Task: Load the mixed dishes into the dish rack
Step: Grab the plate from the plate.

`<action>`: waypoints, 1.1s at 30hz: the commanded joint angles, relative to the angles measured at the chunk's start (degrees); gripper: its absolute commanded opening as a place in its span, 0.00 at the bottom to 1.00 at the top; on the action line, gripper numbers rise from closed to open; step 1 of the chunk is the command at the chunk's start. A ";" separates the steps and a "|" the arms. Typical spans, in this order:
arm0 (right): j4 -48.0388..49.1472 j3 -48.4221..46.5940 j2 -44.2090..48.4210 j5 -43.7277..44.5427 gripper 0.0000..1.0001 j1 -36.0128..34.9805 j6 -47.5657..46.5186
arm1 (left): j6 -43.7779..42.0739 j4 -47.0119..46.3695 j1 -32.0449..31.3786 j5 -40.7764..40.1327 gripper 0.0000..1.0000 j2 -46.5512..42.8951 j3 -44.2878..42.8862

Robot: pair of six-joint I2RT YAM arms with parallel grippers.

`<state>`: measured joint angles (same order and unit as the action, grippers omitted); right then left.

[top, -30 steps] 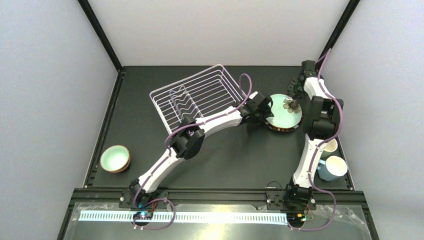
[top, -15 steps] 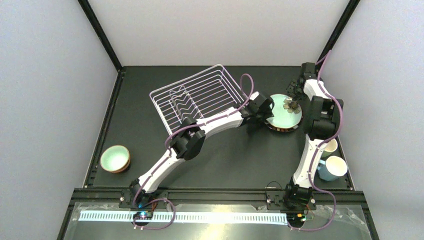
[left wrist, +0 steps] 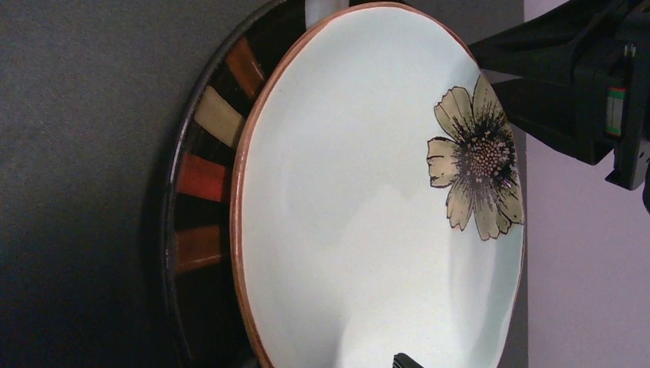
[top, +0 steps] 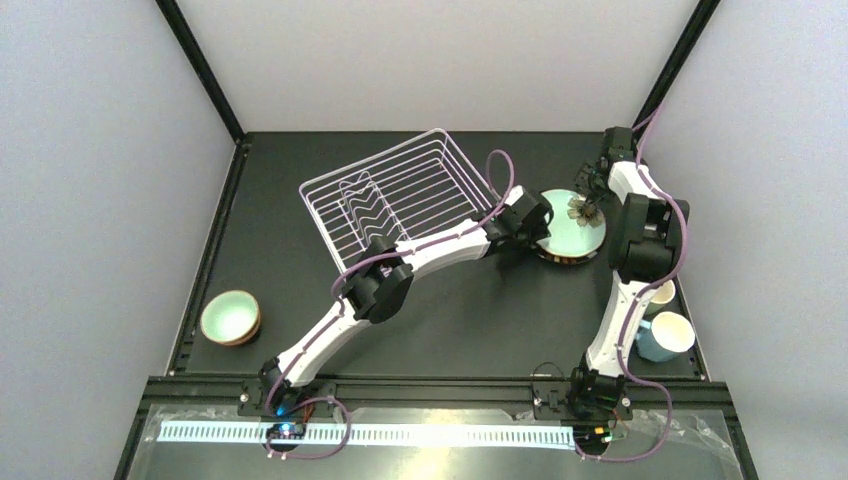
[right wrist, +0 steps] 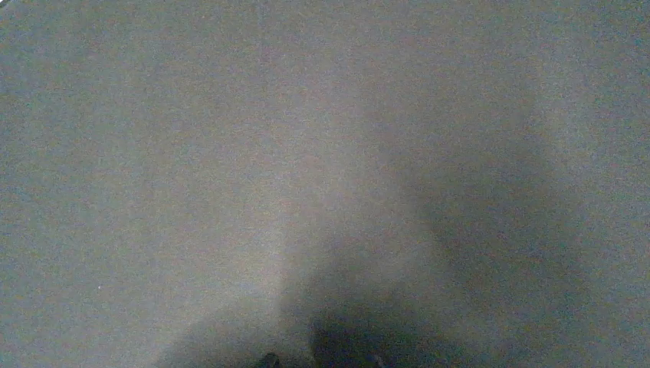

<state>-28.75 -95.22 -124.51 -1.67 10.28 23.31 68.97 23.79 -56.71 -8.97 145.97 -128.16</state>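
Flowered plate (top: 568, 238) lies on a dark striped dish at 4 o'clock of the dish rack (top: 371, 158). Since the earlier frame your left gripper (top: 541, 223), jaws apart, has edged closer to its 9 o'clock rim. Your right gripper (top: 584, 190) hovers at its 1 o'clock; its spread cannot be told. Two mugs (top: 665, 335) stand at 5 o'clock, one half hidden by the right arm (top: 630, 250).

We see a dark matte desk (top: 480, 320) inside pale grey walls (top: 440, 60). A black frame post (top: 200, 70) slants up the far left corner and another (top: 685, 60) up the far right. A black rail (top: 430, 385) runs along the near edge, with a lit white strip (top: 400, 434) just beyond it. From the right wrist we see only bare desk, partly shadowed.
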 commanded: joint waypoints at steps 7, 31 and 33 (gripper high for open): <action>-3.91 2.85 2.87 -0.10 0.69 -1.36 -0.28 | -1.61 -4.59 -1.21 -1.71 0.99 0.07 2.32; -2.71 7.44 4.81 0.53 0.69 -2.29 -0.78 | 0.07 -9.13 -1.32 -7.09 0.99 -6.08 9.02; -2.62 7.74 5.03 0.53 0.69 -2.29 -0.73 | 0.11 -9.63 -1.36 -6.95 0.99 -6.39 9.36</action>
<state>-25.58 -90.06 -120.53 -0.14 9.34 22.81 68.75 15.73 -57.82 -14.79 142.50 -119.59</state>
